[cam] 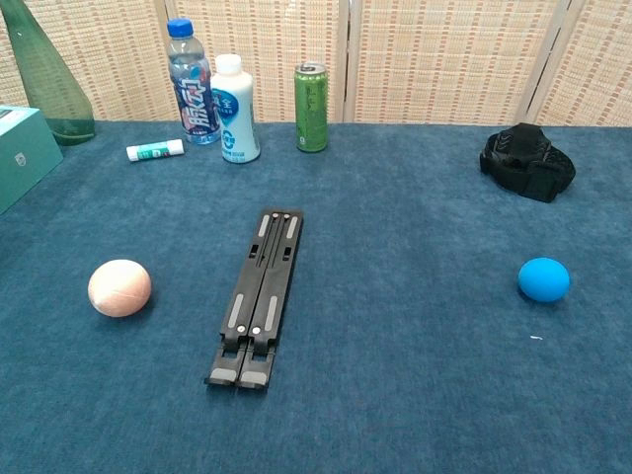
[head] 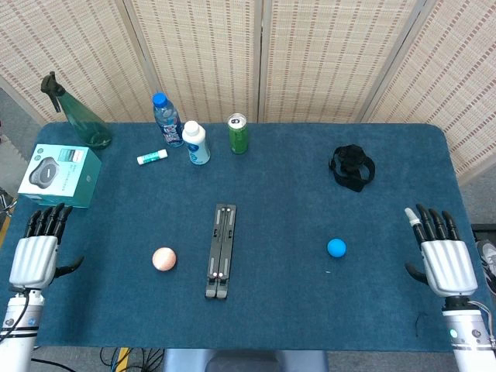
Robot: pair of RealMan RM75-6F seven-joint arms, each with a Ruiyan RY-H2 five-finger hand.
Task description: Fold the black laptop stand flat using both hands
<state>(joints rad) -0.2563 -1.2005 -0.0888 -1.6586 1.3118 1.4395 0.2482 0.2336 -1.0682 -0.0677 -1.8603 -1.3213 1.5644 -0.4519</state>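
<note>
My left hand [head: 34, 256] sits low at the left edge of the head view, back of the hand up, fingers [head: 48, 219] straight and pointing away from me, thumb out to the side, holding nothing. My right hand [head: 444, 260] mirrors it at the right edge, fingers [head: 432, 221] extended and slightly spread, empty. Neither hand shows in the chest view.

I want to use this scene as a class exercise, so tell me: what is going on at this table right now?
Nothing is being handled at this moment. The black laptop stand lies folded flat in the middle of the blue table. The left hand and right hand sit at the table's opposite edges, fingers spread, holding nothing. A pink ball lies to the stand's left and a blue ball to its right, both untouched.
</note>
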